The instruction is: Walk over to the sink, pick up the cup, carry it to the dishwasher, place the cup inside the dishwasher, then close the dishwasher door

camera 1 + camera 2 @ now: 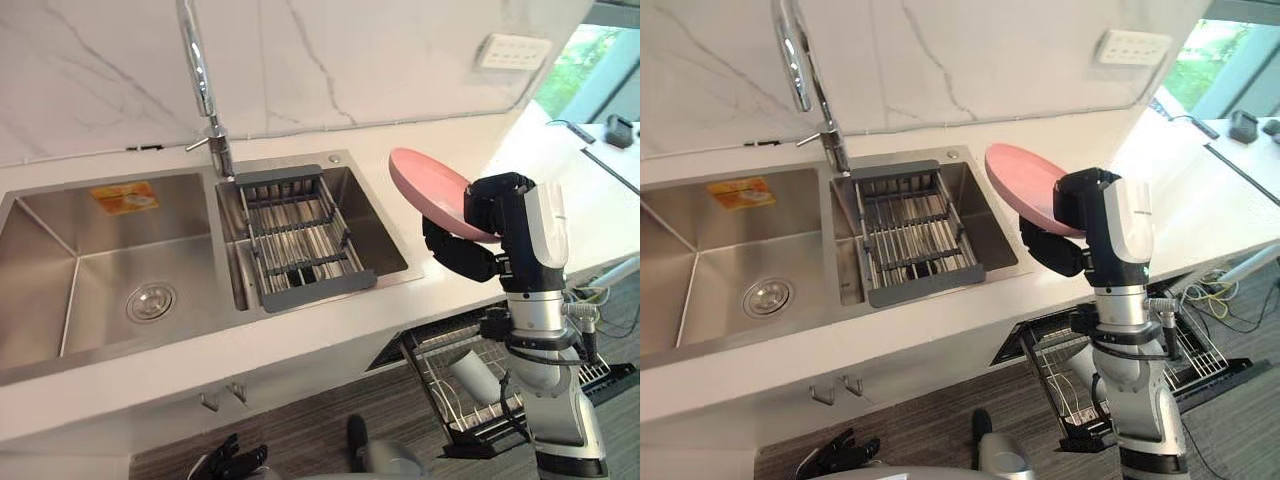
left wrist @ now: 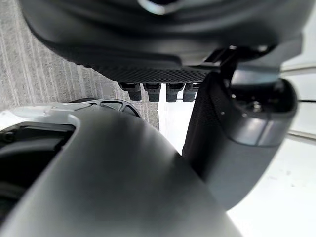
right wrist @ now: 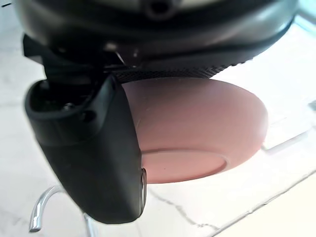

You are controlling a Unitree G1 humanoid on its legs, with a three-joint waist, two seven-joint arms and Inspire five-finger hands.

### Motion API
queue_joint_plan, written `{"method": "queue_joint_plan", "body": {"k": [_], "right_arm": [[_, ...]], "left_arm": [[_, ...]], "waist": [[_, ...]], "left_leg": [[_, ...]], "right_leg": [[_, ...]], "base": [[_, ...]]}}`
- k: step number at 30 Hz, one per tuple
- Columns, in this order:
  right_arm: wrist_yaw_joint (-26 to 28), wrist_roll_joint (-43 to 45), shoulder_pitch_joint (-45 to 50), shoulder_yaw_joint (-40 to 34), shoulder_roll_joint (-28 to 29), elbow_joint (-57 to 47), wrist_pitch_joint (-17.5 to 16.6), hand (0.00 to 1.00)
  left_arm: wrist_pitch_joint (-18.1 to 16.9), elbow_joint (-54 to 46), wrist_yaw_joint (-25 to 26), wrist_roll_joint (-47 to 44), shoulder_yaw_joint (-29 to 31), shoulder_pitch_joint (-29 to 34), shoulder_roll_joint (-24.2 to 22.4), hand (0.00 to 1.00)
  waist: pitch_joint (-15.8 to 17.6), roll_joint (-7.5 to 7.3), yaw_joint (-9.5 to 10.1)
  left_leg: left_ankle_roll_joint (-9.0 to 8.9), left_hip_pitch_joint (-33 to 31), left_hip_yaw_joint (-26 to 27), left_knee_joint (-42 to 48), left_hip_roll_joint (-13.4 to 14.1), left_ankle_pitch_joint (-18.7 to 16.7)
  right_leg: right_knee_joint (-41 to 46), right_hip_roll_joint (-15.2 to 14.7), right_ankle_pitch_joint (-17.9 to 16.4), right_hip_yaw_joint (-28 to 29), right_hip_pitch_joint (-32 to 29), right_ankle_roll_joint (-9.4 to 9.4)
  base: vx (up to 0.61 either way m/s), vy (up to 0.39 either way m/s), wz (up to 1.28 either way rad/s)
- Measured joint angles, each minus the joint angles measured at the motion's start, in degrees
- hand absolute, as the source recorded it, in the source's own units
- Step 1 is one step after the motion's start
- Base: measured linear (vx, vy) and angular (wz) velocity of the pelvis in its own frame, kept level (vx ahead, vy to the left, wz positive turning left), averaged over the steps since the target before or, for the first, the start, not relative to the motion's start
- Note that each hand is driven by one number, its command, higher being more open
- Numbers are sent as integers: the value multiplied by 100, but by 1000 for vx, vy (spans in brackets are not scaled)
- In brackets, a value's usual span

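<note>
My right hand (image 1: 462, 252) is shut on a pink plate (image 1: 428, 182), held tilted above the white counter just right of the sink; its thumb (image 3: 94, 148) lies across the plate's underside (image 3: 207, 128). No cup is in either hand. A white cup (image 1: 470, 377) lies in the pulled-out dishwasher rack (image 1: 432, 365) below the counter, under my right arm. My left hand (image 1: 236, 463) hangs low by the cabinet front, its fingers (image 2: 153, 91) relaxed and holding nothing.
A double steel sink (image 1: 60, 240) spans the counter, with a grey drying rack (image 1: 295, 240) in its right basin and a tall tap (image 1: 200, 70) behind. A white wall socket (image 1: 512, 50) sits at the back right. The floor is grey-brown wood-look planks.
</note>
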Motion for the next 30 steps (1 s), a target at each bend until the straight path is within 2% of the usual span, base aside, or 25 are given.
{"method": "queue_joint_plan", "body": {"k": [3, 4, 5, 8, 10, 11, 12, 14, 17, 23, 30], "right_arm": [[-90, -60, 230, -86, 126, -43, -36, 0], [-154, -95, 284, -115, 155, -49, -86, 0], [-243, -97, 319, -121, 141, -63, -128, 0], [-648, -95, 356, -130, 125, -67, -288, 0], [-827, -89, 356, -128, 104, -71, -370, 0], [-863, -86, 355, -116, 104, -71, -377, 0], [-869, -87, 355, -111, 97, -71, -377, 0], [-860, -92, 341, -78, 4, -31, -332, 0], [-836, -89, 403, -94, -36, 8, -240, 0], [-627, -89, 458, -111, -51, 5, -83, 0], [-609, -102, 614, -116, -5, 272, -57, 0]], "left_arm": [[55, 1, -21, 1, 3, 2, 17, 100], [62, 10, -18, -1, 19, 5, 5, 100], [64, 43, -15, -5, 29, -2, 0, 100], [90, 119, 24, -12, -42, -32, 27, 100], [117, 117, 63, -33, -118, -52, 63, 100], [124, 115, 72, -73, -216, -70, 106, 100], [138, 118, 76, -106, -266, -89, 133, 100], [232, 125, 152, -119, -292, -170, 89, 100], [224, 142, 185, -80, -394, -173, 102, 100], [175, 195, 194, 5, -403, -179, 84, 100], [116, 197, 219, 231, -387, -181, 74, 100]], "waist": [[22, -41, -44], [32, -5, -48], [61, 3, -77], [56, 13, -217], [37, -16, -226], [32, -31, -230], [26, -49, -231], [-11, 31, -119], [-70, 88, -121], [-109, 110, -137], [-108, 121, -118]], "left_leg": [[112, -19, 327, 80, -60, -64], [228, -63, 622, 68, 18, -82], [263, -59, 830, 59, 26, -64], [275, -21, 1239, 50, 92, -58], [261, 16, 1464, 100, 147, -65], [226, -8, 1496, 184, 196, -85], [183, -28, 1481, 275, 220, -107], [103, -142, 1138, 381, 383, -97], [19, -194, 1123, 335, 575, -59], [-11, -191, 1198, -63, 408, 235], [35, -243, 837, -348, 189, 415]], "right_leg": [[75, 6, 196, 10, -202, -40], [30, -1, 273, -155, -280, -227], [735, -112, -230, -782, -483, -428], [2163, -467, -1175, -1725, -643, -516], [2711, -724, -1525, -2048, -603, -503], [2627, -720, -1575, -2092, -559, -456], [2521, -678, -1591, -2151, -529, -455], [1388, -218, -1539, -2068, -66, -487], [571, 189, -1114, -1993, 183, -582], [160, 234, -793, -1840, 166, -589], [-140, 163, -551, -1841, 196, -545]], "base": [[-153, 28, -70], [-210, -1, -98], [-205, -7, -99], [-101, -2, -77], [25, -50, -63], [62, -97, -44], [78, -117, -39], [62, -171, -55], [-23, -109, -33], [-43, -6, -14], [-68, 43, 2]]}}
